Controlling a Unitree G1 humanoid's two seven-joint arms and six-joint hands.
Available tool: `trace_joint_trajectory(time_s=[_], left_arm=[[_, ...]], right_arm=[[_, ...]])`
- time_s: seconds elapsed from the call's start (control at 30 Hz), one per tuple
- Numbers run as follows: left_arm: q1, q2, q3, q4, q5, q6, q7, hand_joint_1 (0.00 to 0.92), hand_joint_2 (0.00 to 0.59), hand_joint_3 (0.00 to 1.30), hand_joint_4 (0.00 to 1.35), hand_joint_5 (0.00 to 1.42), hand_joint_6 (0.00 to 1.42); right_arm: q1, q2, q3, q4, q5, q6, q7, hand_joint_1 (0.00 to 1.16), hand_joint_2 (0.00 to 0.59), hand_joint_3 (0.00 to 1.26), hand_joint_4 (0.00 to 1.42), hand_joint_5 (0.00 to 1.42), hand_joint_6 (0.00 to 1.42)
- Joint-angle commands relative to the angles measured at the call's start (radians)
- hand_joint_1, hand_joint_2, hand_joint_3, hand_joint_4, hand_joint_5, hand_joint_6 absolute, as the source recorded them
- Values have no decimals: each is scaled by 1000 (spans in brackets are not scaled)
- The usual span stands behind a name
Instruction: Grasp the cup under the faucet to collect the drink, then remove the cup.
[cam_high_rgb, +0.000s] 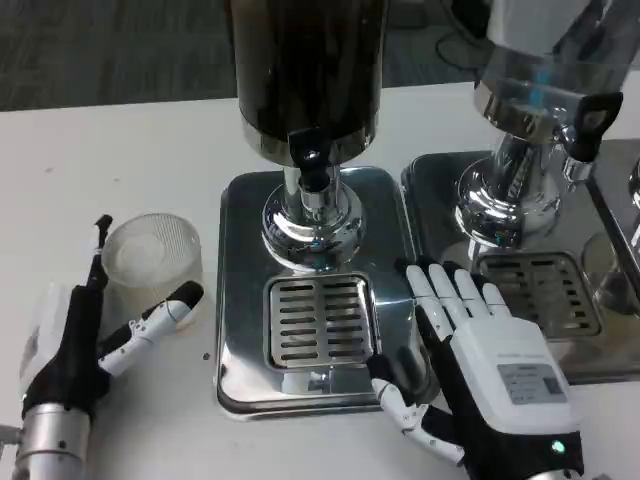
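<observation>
White desk (120, 160) fills the lower part of the view, with dark carpet behind it. On the desk stand two drink dispensers. The dark dispenser (308, 75) is in the middle, on a shiny steel base (240, 290) with a slotted drip grate (318, 322) in front, and its black faucet (310, 158) hangs above the column. The second dispenser (545, 90) stands to the right – it has a clear tank, its own steel base and a grate.

The cup (152, 258), clear and ribbed, stands upright on the desk to the left of the dark dispenser's base, not under the faucet. The left hand (105, 325) is open around it: one finger reaches up along the cup's left side and another touches or nearly touches its lower right side – I cannot tell if it presses.

The right hand (470, 370) lies with its white back up over the right front part of the steel base, fingers stretched forward and spread, holding nothing.
</observation>
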Motion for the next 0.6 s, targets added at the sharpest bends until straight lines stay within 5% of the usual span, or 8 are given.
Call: trace_joint_trajectory(time_s=[0.03, 0.6], left_arm=[[-13, 10, -14, 44, 6, -4, -1, 270, 35, 0, 0, 81, 104], [-76, 23, -71, 107, 55, 26, 63, 382, 53, 0, 0, 187, 189]], right_arm=[[10, 9, 6, -8, -13, 9, -9, 192, 393, 28, 0, 0, 0], [23, 32, 7, -3, -22, 17, -14, 194, 394, 42, 0, 0, 0]])
